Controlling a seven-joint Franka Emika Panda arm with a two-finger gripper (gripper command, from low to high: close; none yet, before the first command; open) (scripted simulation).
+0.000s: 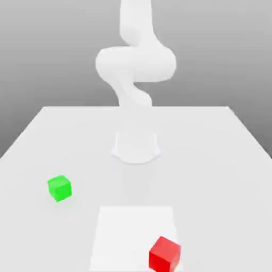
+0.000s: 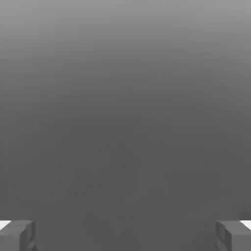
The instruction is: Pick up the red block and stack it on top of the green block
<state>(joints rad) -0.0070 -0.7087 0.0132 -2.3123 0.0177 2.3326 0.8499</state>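
The red block (image 1: 164, 254) rests on the white table near its front edge, towards the exterior view's right. On the exterior view's left, farther back, stands the green block (image 1: 59, 188), well apart from the red one. In the hand view my gripper (image 2: 125, 235) is open: its two grey fingertips (image 2: 17, 235) stand far apart with nothing between them, against a plain grey background. My white arm (image 1: 135, 64) rises from its base and leaves the exterior view at the top.
The arm's round base (image 1: 136, 146) sits at the middle of the white table (image 1: 212, 159). A lighter square patch (image 1: 133, 228) marks the table in front of it, and the red block stands on its corner.
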